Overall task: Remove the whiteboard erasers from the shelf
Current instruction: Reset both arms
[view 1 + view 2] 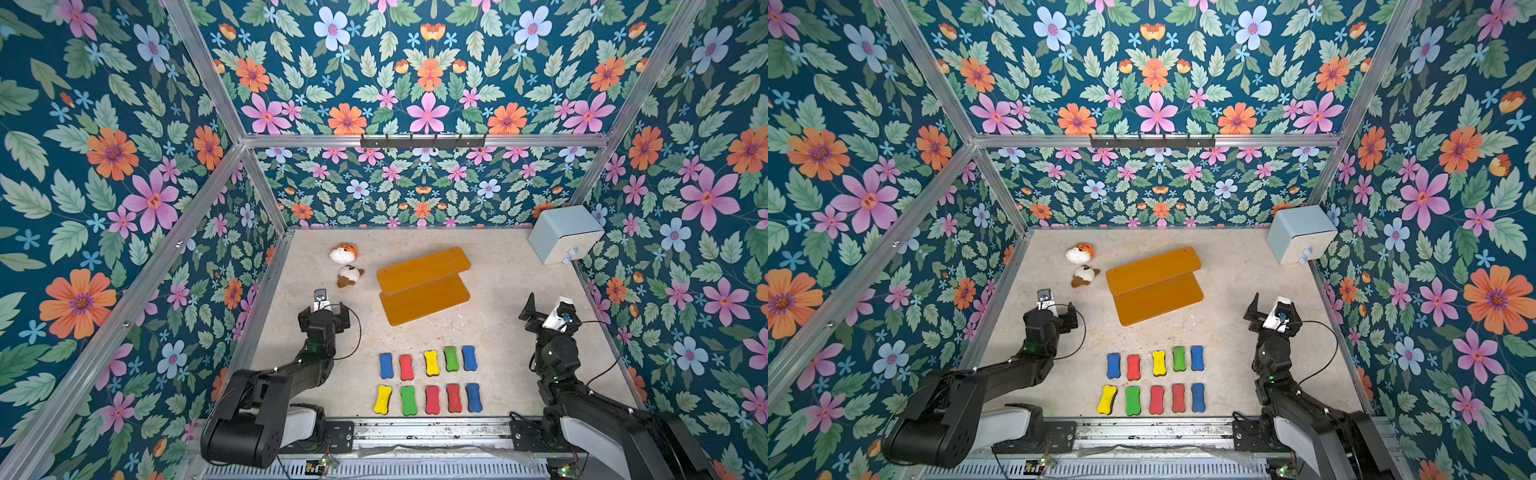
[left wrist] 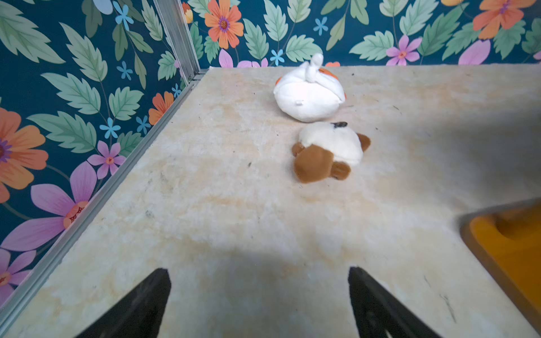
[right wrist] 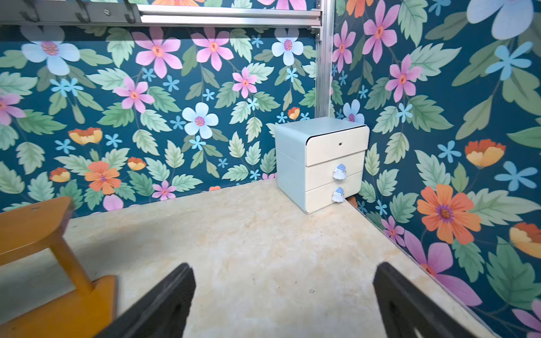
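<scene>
The orange-brown two-tier shelf (image 1: 424, 284) (image 1: 1154, 286) stands mid-table, and both boards show bare in both top views. Several whiteboard erasers lie flat in two rows on the table near the front edge, among them a blue one (image 1: 386, 365), a yellow one (image 1: 382, 400) and a green one (image 1: 1179, 358). My left gripper (image 1: 324, 315) (image 2: 259, 272) hovers left of the shelf, open and empty. My right gripper (image 1: 550, 311) (image 3: 285, 267) hovers right of the shelf, open and empty. A shelf corner shows in the left wrist view (image 2: 509, 243), its leg and boards in the right wrist view (image 3: 32, 225).
Two plush toys (image 1: 344, 253) (image 1: 349, 276) lie left of the shelf, ahead of my left gripper. A pale blue drawer box (image 1: 565, 232) (image 3: 322, 164) sits in the back right corner. Floral walls with metal rails enclose the table on three sides.
</scene>
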`<state>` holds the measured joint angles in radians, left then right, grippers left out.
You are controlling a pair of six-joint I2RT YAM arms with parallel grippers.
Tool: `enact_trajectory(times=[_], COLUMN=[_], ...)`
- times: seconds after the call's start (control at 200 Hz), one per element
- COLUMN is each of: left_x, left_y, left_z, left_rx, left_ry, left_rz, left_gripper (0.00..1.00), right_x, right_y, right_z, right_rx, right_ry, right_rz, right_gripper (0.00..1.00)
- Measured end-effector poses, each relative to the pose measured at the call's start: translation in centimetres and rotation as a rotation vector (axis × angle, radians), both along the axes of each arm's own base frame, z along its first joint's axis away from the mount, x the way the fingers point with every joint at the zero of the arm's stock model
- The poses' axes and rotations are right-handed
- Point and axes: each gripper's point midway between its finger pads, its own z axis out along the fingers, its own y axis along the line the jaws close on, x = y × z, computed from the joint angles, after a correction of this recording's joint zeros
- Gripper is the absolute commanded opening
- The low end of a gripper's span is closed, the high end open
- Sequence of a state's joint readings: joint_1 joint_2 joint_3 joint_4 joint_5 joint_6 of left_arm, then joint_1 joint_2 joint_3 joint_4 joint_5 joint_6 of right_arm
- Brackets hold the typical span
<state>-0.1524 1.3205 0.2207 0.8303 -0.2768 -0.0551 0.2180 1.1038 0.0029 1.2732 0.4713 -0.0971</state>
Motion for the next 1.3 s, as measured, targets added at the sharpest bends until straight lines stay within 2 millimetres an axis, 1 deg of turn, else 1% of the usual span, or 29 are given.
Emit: enact_trajectory(times=[0.08, 0.145, 0.195, 0.25, 0.29, 0.34, 0.375, 0.4, 0.455, 0.52, 0.625, 0.75, 0.81, 0.895, 0.945, 0.98, 1.075, 1.3], left_x=[1.6, 3.1, 3.5, 3.5, 3.4, 3.2, 3.2, 3.2, 3.2, 3.1, 2.7, 3.2, 3.2, 2.8, 3.0, 3.3, 4.2, 4.3], left_y=[0.8, 0.9, 0.5, 0.0, -0.2, -0.3, -0.4, -0.6, -0.9, -1.2, -1.1, -0.8, -0.7, -0.4, -0.1, 0.2, 1.0, 1.5], left_z=[0.6, 1.6, 2.0, 2.0, 1.9, 1.7, 1.7, 1.7, 1.9, 2.1, 2.2, 2.0, 1.3, -0.4, -0.8, -0.6, 0.8, 0.8], left_rx=[-0.045, -0.068, -0.081, -0.095, -0.102, -0.106, -0.111, -0.114, -0.117, -0.114, -0.087, -0.046, -0.032, -0.03, -0.026, -0.021, -0.014, -0.011], left_ry=[-0.026, -0.058, -0.072, -0.071, -0.071, -0.069, -0.069, -0.069, -0.073, -0.082, -0.098, -0.109, -0.106, -0.08, -0.075, -0.081, -0.127, -0.125], left_rz=[0.0, -0.017, -0.046, -0.08, -0.093, -0.101, -0.113, -0.123, -0.142, -0.161, -0.164, -0.163, -0.162, -0.149, -0.133, -0.118, -0.075, -0.043], left_gripper=[0.99, 0.99, 0.99, 0.99, 0.99, 0.99, 0.99, 0.99, 0.99, 0.99, 0.99, 0.99, 0.99, 0.99, 0.99, 0.99, 0.99, 0.99], right_x=[0.8, 1.4, 1.6, 1.6, 1.6, 1.9, 2.6, 3.2, 4.0, 4.3, 4.5, 4.5, 4.5, 4.5, 4.5, 4.5, 4.6, 5.0], right_y=[0.4, 0.7, 0.1, -0.6, -1.0, -1.2, -1.3, -1.7, -2.8, -3.3, -2.7, -2.6, -2.6, -2.6, -2.6, -2.6, -2.5, -2.1], right_z=[-1.2, -2.9, -4.6, -5.7, -5.5, -4.4, -3.4, -2.7, -2.1, -2.5, -3.5, -4.0, -4.0, -4.0, -4.0, -4.1, -4.0, -4.1], right_rx=[-0.01, -0.021, -0.028, -0.022, -0.007, 0.008, 0.025, 0.04, 0.07, 0.099, 0.116, 0.133, 0.136, 0.136, 0.136, 0.136, 0.137, 0.136], right_ry=[0.023, 0.066, 0.118, 0.151, 0.139, 0.101, 0.07, 0.048, 0.038, 0.053, 0.092, 0.108, 0.108, 0.111, 0.111, 0.112, 0.112, 0.124], right_rz=[0.034, 0.051, 0.037, 0.019, 0.008, 0.008, 0.018, 0.01, -0.007, -0.009, 0.027, 0.033, 0.035, 0.037, 0.037, 0.038, 0.044, 0.064], right_gripper=[1.0, 1.0, 1.0, 1.0, 1.0, 0.99, 1.0, 1.0, 0.99, 0.99, 0.99, 0.99, 0.99, 0.99, 0.99, 0.99, 0.99, 0.99])
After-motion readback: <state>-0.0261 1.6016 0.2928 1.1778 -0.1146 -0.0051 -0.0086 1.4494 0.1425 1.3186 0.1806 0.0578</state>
